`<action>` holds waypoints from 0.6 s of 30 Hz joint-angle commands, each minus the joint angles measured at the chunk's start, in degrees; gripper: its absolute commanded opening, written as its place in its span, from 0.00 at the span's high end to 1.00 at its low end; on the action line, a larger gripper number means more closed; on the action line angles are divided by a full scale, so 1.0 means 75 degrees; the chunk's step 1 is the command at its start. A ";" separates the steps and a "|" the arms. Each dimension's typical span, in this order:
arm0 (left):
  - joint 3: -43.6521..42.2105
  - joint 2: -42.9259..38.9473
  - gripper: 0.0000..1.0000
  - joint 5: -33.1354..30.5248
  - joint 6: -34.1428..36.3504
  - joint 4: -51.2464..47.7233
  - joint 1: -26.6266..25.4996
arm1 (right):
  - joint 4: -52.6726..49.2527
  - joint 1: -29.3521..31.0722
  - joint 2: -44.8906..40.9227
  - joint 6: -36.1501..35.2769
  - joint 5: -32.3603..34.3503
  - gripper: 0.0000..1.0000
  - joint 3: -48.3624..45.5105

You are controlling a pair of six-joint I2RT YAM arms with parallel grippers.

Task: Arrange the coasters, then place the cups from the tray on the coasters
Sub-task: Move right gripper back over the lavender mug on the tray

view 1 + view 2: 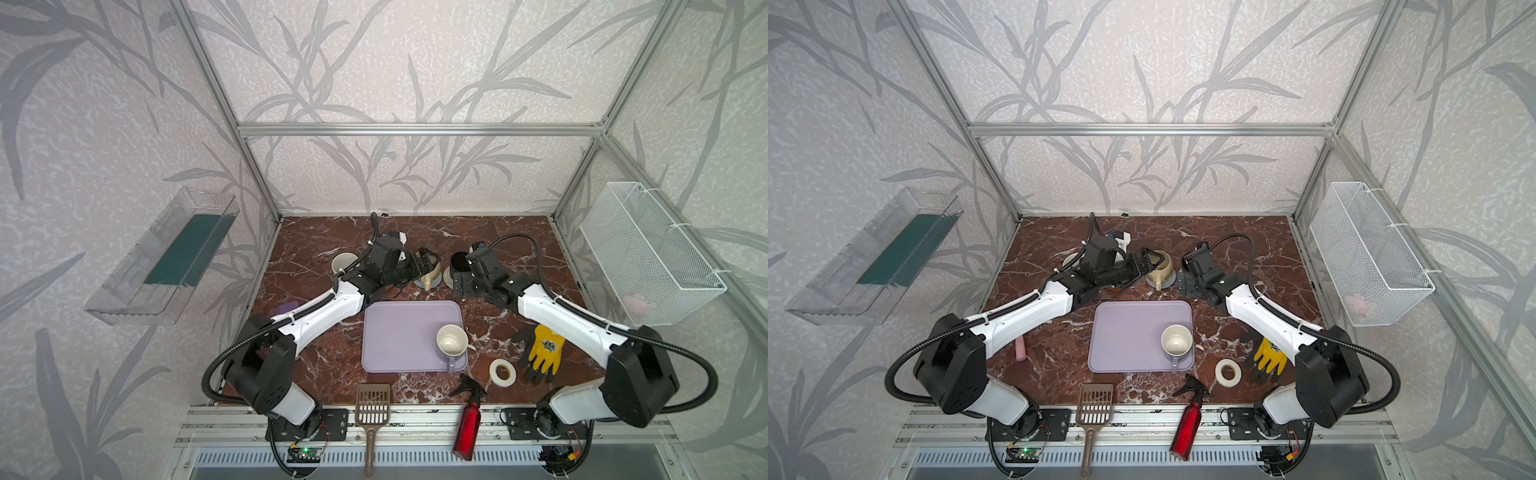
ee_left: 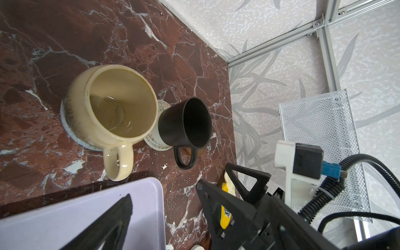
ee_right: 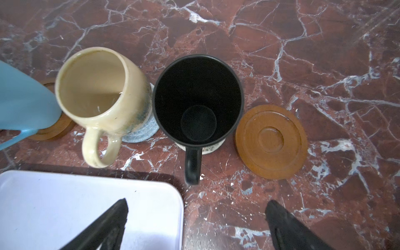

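Red-brown marble covers the table (image 1: 316,365). In both top views, both hands reach to its far side, where the cups stand in a row behind the tray (image 1: 399,332); I'd judge that keeps the coasters out of the tray's way. One lavender cup (image 1: 452,341) sits on the tray's near right corner, handle toward you. Your left hand (image 1: 1150,259) hovers at the cream-yellow cup (image 1: 1160,269), and your right hand (image 1: 459,289) is beside the black cup (image 1: 459,262). A white speckled cup (image 1: 344,262) stands farther left; what lies under it is hidden.

From the left wrist, the left hand's jaws are spread wide with nothing between them. The cream-yellow cup rests on the grey-blue coaster (image 2: 69,129), the black cup on the cream spiral coaster (image 2: 155,142).

From the right wrist, your right hand gapes, empty. Its fingers (image 3: 108,225) sit back from the black cup, whose handle points into the gap. A light blue cup (image 3: 23,101) covers one amber coaster (image 3: 54,132). The other amber coaster (image 3: 271,141) lies bare just beside the black cup, probably meant for the lavender one.
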 commanded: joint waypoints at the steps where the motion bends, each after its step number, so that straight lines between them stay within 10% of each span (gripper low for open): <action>1: -0.0079 -0.0349 0.01 0.0269 0.0094 -0.0247 -0.0058 | -0.0835 0.0016 -0.0600 -0.0385 -0.0911 0.01 -0.0228; 18: -0.1040 -0.1213 0.01 0.0522 0.0450 -0.1192 -0.0445 | -0.2920 0.2417 -0.2685 0.0926 -0.1187 0.01 -0.1161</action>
